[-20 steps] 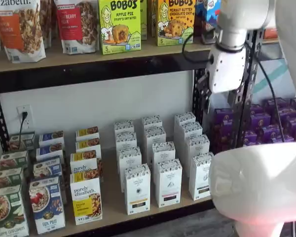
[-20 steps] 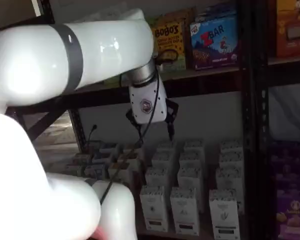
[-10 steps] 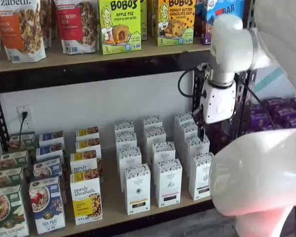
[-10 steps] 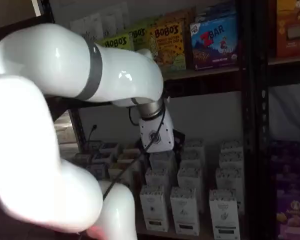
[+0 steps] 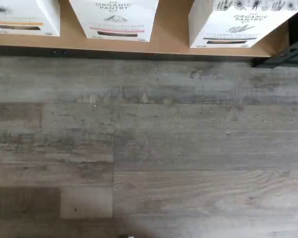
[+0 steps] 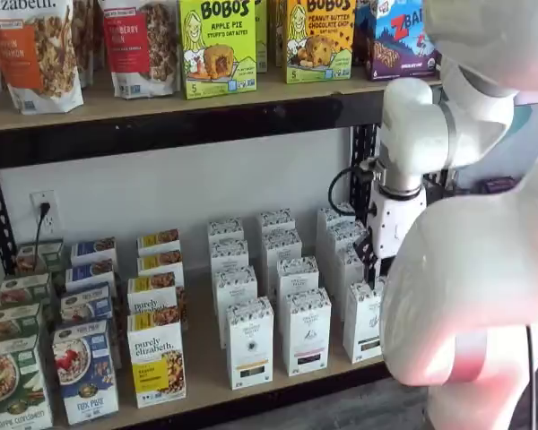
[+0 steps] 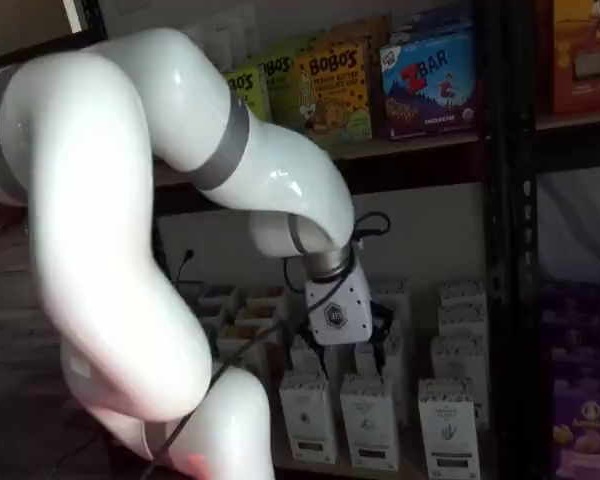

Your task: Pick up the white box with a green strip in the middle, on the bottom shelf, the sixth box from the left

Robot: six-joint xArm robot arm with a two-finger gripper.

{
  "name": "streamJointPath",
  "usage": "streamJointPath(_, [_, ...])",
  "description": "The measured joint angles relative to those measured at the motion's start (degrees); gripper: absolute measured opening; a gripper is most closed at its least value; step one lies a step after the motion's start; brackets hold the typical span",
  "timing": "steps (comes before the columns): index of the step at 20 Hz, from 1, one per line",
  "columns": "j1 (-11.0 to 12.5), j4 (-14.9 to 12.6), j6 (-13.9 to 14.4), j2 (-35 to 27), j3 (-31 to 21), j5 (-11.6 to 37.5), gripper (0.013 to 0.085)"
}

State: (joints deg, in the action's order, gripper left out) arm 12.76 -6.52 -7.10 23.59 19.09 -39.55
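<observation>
At right centre of a shelf view, the gripper [image 6: 369, 269] is seen over the white box [image 6: 362, 319] on the bottom shelf [image 6: 206, 376]; the fingers are wide open. A neighbouring alike carton [image 6: 305, 330] could be grasped.

Bobo's boxes [image 6: 217, 47] above, granola boxes [image 6: 157, 356] below

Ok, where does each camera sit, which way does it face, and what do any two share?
Wrist view: on the wrist, looking down at plank floor and the bottom shelf edge; no robot part shows.
Shelf view: front-on to the shelves; arm and gripper at right.
Shelf view: angled from the side; arm fills the left, gripper over the white cartons.
Shared: both shelf views show the gripper and the white box.
</observation>
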Motion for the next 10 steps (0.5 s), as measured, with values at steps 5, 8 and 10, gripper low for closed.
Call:
streamJointPath(5, [1.23, 0.2, -1.05, -8.58, 0.61, 6.6, 0.085])
streamJointPath(8, [1.5, -0.13, -0.94, -13.57, 1.38, 10.2, 0.085])
streamJointPath(10, [1.5, 3.03, -3.59, -16.62, 1.4, 14.67, 0.085])
